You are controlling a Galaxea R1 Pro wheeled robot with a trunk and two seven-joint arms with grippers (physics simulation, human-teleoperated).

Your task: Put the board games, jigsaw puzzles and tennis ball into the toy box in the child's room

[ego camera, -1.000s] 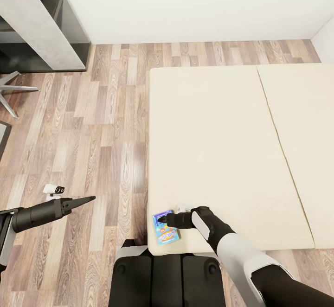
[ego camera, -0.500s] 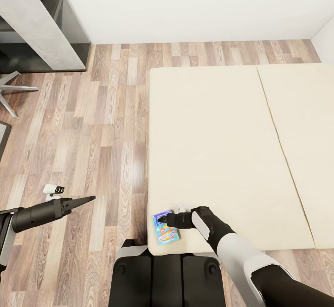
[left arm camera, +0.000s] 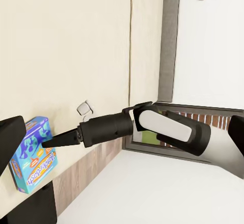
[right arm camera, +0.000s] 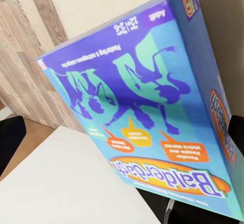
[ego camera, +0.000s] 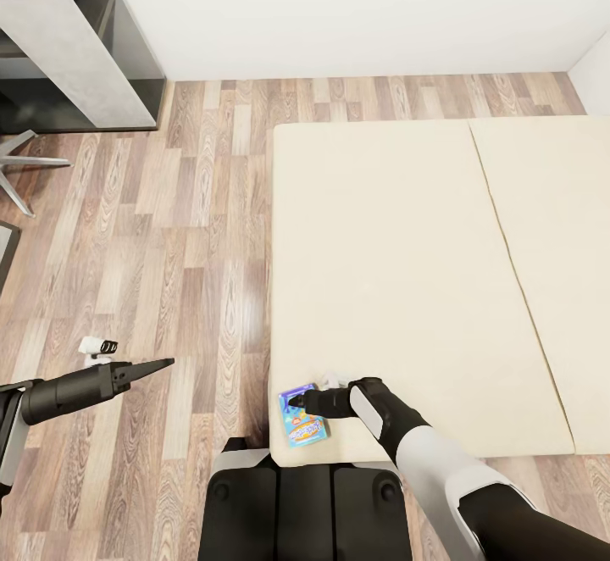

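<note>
Looking down from the head camera, you have the right gripper at the near left corner of the bed, its tip right at the far end of the blue board game. The box lies flat on the mattress beside the bed's left edge, its long axis running from the claw back toward the robot's base. From here you cannot tell whether the fingers are spread or already pinching the box. Your left gripper hangs over the wood floor, well apart from the game, its two fingers spread wide open with nothing between them. The right arm is plainly the nearer one, so the pick is its job. Part of the table sits far off ahead and to the left; the toy box is not in sight, so no container can be checked yet.

Through the left wrist camera, you see the right arm reaching along the mattress with its dark fingertip meeting the blue box at its upper edge.

Through the right wrist camera, the blue cover, printed "Balderdash", sits very close, tilted across the frame. I judge that a firm pinch on its short edge comes next.
</note>
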